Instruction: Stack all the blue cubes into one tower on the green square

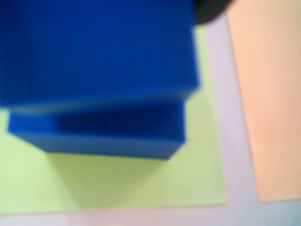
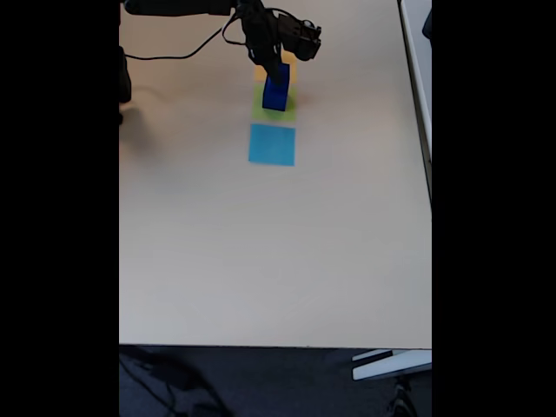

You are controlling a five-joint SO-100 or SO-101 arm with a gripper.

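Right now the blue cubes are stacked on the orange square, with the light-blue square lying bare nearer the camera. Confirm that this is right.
Not quite: the gripper holds one blue cube above the other, which stands on the green square, not the orange square, which lies bare beside it in the wrist view. The rest holds: in the fixed view the light-blue square lies bare nearer the camera.

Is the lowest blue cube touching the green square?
Touching. In the wrist view the lowest blue cube sits flat on the green square, with no gap under its front edge; another blue cube is held just above it.
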